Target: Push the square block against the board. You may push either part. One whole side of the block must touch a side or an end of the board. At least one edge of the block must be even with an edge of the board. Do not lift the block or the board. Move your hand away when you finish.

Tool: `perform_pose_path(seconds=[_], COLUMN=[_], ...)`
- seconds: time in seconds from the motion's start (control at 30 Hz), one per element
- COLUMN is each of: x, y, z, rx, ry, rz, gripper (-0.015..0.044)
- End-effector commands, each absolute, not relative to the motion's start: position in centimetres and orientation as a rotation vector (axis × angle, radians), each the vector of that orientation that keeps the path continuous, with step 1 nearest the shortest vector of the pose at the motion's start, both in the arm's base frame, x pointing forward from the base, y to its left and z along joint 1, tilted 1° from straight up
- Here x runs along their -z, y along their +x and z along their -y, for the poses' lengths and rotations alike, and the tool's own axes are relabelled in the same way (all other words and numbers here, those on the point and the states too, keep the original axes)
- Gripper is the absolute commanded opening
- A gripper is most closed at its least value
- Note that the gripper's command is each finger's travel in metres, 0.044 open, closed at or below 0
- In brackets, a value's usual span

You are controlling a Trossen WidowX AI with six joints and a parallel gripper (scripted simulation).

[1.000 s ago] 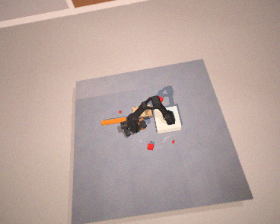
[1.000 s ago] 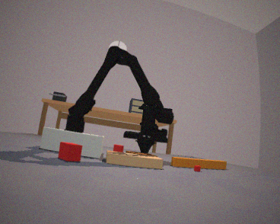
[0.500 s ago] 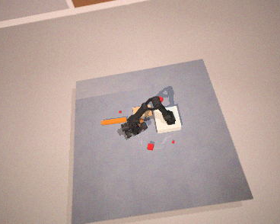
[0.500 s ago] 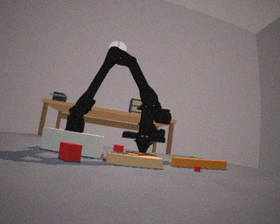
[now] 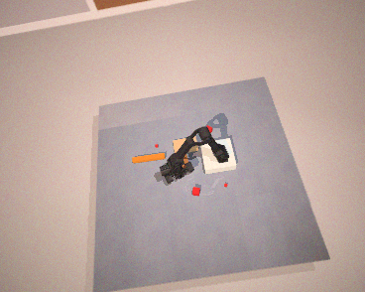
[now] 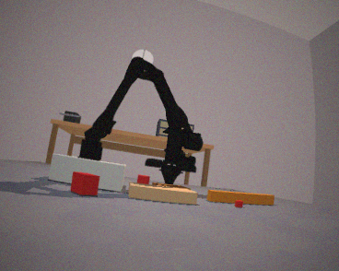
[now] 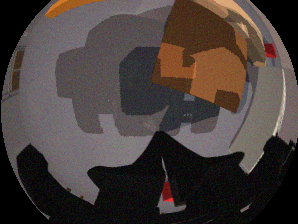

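Note:
The square block [image 5: 181, 144] [image 6: 163, 194] [image 7: 220, 70] is tan wood and lies flat, partly under the arm in the top view and shaded in the wrist view. The board [image 5: 148, 158] [image 6: 240, 197] [image 7: 75, 6] is a long orange bar lying flat to the left of the block in the top view. A gap separates them. My gripper [image 6: 170, 182] [image 7: 159, 134] is shut and empty, pointing down. In the wrist view its tips are beside the block, with floor visible between. The top view hides the tips under the hand.
A white box [image 5: 218, 166] [image 6: 87, 172] is by the arm's base, to the block's right in the top view. A larger red cube [image 5: 195, 191] [image 6: 85, 183] and small red pieces [image 5: 157, 146] [image 6: 239, 204] lie around. A wooden desk [image 6: 132, 138] stands behind.

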State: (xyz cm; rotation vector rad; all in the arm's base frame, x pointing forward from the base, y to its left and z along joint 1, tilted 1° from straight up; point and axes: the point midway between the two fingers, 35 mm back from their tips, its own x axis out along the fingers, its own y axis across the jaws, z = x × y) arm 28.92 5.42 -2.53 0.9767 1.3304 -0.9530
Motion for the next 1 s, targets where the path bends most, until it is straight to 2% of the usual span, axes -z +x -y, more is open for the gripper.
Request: perform_pose_path(seconds=[0.0, 0.17, 0.37, 0.97], x=[2.2, -3.0, -3.0, -3.0], y=[28.9, 28.8, 28.8, 29.1], z=[-5.4, -5.4, -5.4, -4.9], rx=[0.953, 0.957, 0.940, 0.472], ry=[0.977, 0.978, 0.960, 0.481], rz=[-1.330, -1.325, -1.333, -1.495], gripper=[0.0000, 0.0000, 0.0000, 0.0000])
